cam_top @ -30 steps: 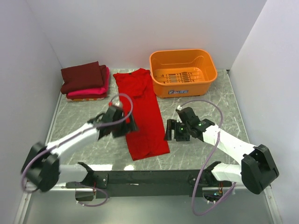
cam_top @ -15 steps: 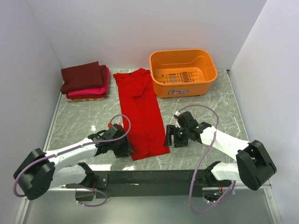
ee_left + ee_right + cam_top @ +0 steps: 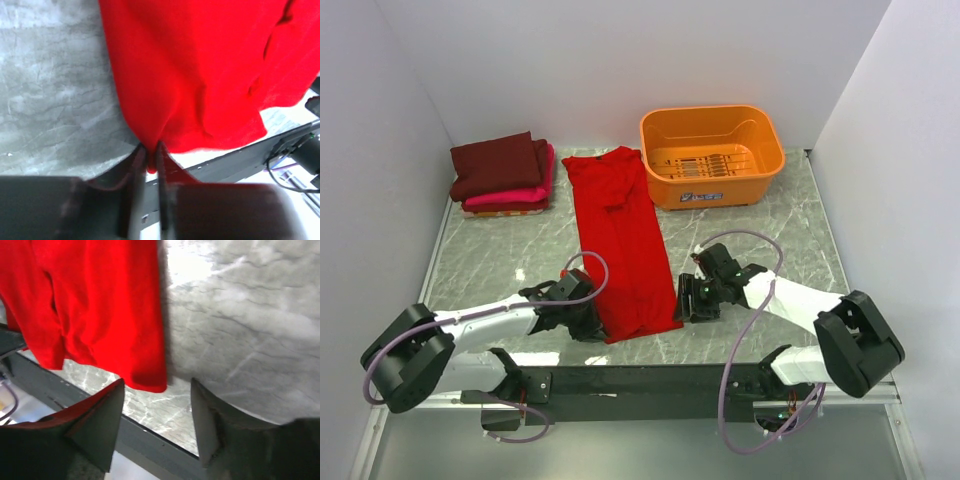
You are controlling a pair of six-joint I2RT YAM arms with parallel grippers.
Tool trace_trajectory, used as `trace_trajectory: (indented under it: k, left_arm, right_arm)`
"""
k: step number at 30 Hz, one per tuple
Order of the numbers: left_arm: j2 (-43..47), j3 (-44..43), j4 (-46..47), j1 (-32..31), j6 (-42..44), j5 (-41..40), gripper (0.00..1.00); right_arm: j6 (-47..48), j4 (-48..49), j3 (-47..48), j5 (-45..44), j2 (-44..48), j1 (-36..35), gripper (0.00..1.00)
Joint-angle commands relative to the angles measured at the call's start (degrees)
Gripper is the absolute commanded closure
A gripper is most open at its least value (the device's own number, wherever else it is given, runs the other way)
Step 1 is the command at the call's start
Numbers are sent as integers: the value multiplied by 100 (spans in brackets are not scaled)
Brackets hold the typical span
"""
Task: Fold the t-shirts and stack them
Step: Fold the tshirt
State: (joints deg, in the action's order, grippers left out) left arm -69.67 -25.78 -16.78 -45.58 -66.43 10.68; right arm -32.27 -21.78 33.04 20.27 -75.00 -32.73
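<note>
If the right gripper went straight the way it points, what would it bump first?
Probably the near corner of the bright red cloth t-shirt just ahead of the right gripper; depth is unclear, so maybe the grey marble table first.

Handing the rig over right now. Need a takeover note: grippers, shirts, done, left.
Left gripper: shut on the near left corner of the red t-shirt.
Right gripper: open, at its near right corner, not gripping.
The red t-shirt lies flat as a long strip. The maroon t-shirt sits folded on the folded pink t-shirt, far left.
Done: two stacked. Left: close the right gripper, fold the red one, add it to the stack.
</note>
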Motion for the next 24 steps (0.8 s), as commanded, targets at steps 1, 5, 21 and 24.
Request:
trace_trajectory:
  k: [1, 5, 21, 24]
  left_arm:
    - [-161, -15, 43, -30, 8, -48, 93]
    - [-153, -32, -159, -56, -45, -48, 99]
    - [1508, 635, -1046, -531, -880, -57, 99]
    - [1720, 452, -1222, -539, -722, -179, 99]
  right_arm:
    - [-95, 367, -113, 327, -190, 21, 39]
    - [-209, 604, -218, 618, -313, -58, 41]
    - [-841, 482, -869, 688, 644, -673, 100]
    - [-904, 517, -712, 592, 820, -673, 100]
